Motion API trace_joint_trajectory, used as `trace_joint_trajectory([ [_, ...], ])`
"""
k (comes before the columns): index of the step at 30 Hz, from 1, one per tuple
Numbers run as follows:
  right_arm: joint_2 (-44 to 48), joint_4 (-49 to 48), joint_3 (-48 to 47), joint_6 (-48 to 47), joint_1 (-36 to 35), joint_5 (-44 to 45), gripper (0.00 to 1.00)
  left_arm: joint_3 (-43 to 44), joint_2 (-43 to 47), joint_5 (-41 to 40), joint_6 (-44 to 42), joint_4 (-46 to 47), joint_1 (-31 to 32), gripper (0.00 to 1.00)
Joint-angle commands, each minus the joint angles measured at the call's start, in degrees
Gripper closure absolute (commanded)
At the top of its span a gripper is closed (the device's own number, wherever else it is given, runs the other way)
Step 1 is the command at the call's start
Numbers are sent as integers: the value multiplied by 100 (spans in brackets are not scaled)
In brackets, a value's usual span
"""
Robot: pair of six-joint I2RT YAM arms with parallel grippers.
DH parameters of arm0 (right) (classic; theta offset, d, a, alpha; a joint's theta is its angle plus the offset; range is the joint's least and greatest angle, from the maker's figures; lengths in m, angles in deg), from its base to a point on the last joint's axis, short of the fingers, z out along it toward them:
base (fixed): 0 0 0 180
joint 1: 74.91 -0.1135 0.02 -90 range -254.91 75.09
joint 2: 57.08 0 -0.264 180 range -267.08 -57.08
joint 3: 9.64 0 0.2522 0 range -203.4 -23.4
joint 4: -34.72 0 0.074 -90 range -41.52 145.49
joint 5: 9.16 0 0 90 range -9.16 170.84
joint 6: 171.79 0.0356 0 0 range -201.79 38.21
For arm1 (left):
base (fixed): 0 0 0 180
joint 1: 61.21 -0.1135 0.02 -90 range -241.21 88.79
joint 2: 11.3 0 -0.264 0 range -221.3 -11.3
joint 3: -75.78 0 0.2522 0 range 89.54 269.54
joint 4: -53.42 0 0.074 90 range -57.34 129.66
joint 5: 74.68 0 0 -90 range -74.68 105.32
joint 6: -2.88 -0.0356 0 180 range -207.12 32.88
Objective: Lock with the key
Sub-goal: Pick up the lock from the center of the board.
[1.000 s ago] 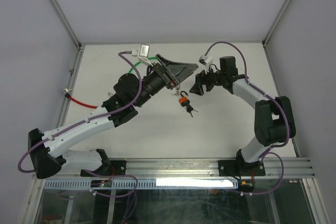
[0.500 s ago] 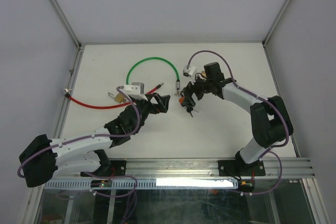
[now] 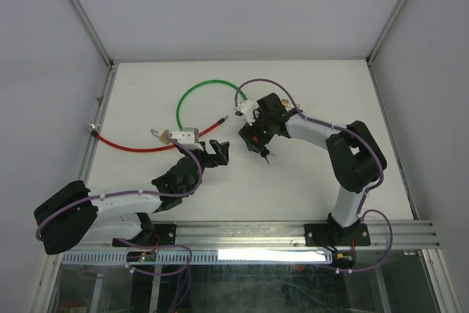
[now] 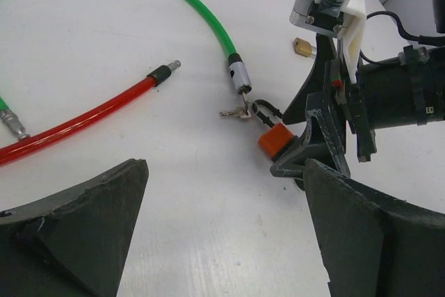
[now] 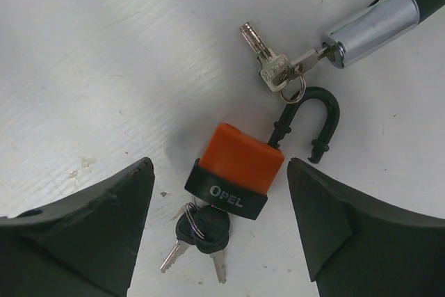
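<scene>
The orange padlock (image 5: 236, 165) lies flat near the middle of the tabletop (image 3: 308, 181), its shackle swung open and its keys (image 5: 201, 231) at its base. The right gripper (image 3: 251, 137) straddles it with jaws apart, touching nothing. The green cable (image 3: 234, 86) ends just beyond the shackle. The left gripper (image 3: 218, 150) hovers nearby toward the near edge, jaws wide.

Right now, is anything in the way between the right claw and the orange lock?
Nothing visible is. The right gripper hangs open above the orange padlock, with one finger on each side of it. The silver keys in the cable's metal end lie beyond the shackle, not in the gripper's path.
</scene>
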State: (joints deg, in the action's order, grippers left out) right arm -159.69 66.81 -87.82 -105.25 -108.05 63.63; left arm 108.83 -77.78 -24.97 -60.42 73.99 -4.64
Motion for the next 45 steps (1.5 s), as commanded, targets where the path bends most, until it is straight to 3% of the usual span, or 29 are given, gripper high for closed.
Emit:
trace_joint_trajectory([
  [1, -84, 82, -371, 238, -82, 542, 22, -366, 320, -265, 196, 751, 11, 1],
  [5, -181, 184, -439, 267, -79, 508, 30, -595, 495, -353, 312, 940, 11, 1],
  [15, -475, 408, -568, 194, -79, 650, 35, -725, 610, -430, 407, 1006, 5, 1],
  [25, -298, 471, -560, -15, -78, 508, 69, -768, 651, -415, 407, 1031, 11, 1],
  [33, 140, 700, -497, -434, 175, -548, 96, -776, 919, 132, 353, 855, 11, 1],
  [38, 371, 834, -478, -651, 344, -1044, 100, -807, 1009, 678, 656, 1019, 6, 1],
  [45, 890, 817, -245, -1081, 423, -1666, 100, -903, 625, 1762, 1338, 2066, -116, 1],
])
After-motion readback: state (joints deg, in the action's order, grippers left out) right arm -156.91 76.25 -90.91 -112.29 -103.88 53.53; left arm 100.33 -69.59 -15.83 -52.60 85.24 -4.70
